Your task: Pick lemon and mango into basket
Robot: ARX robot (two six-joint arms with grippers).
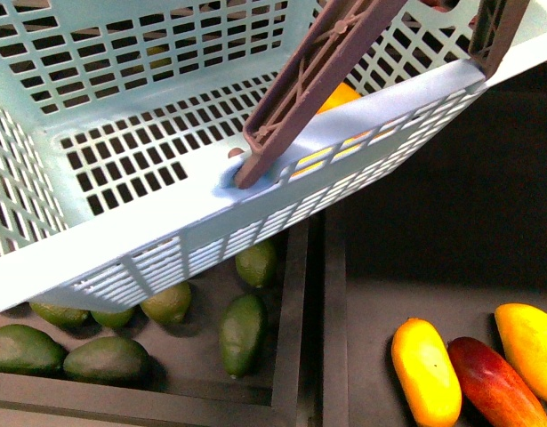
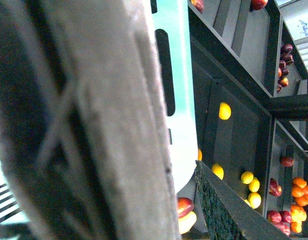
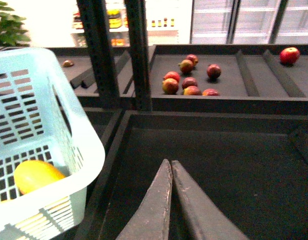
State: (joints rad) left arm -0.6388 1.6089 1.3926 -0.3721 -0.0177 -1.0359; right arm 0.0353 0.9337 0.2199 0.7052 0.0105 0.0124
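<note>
- Looking out from the front view, the basket (image 1: pixel 166 209) fills the upper frame, tilted, with a brown handle (image 1: pixel 322 71) slanting across it. A yellow-orange fruit (image 1: pixel 341 92) shows inside behind that handle. By colour I judge it a mango, though it is mostly hidden.
- Below the rim, green avocados (image 1: pixel 242 334) lie in a dark tray (image 1: pixel 291 294). In the next tray a mango (image 1: pixel 424 372) lies touching a dark red mango (image 1: pixel 491 384), with another yellow-orange one (image 1: pixel 529 349) beyond.
- That mango should be fairly heavy, smooth and a little slippery, with skin that bruises. It is best taken across its narrow middle, coming in from the free side away from the red one. The basket's low corner overhangs the trays and could crowd a reach.
- In the left wrist view, the blurred handle sits hard against the camera, so I cannot tell whether the left arm's fingers are spread or clamped. Past the basket wall, small lemons (image 2: pixel 253 185) cluster on a far shelf. I expect them to be light, firm and prone to roll, so grip across the belly rather than the pointed ends.
- In the right wrist view, the right arm's fingers (image 3: pixel 156 200) are pressed together, pinching nothing, above a dark tray floor. The basket stands just beside them with the yellow fruit in it. Dark posts (image 3: pixel 101 50) and red round fruits (image 3: pixel 189 80) stand well beyond.
</note>
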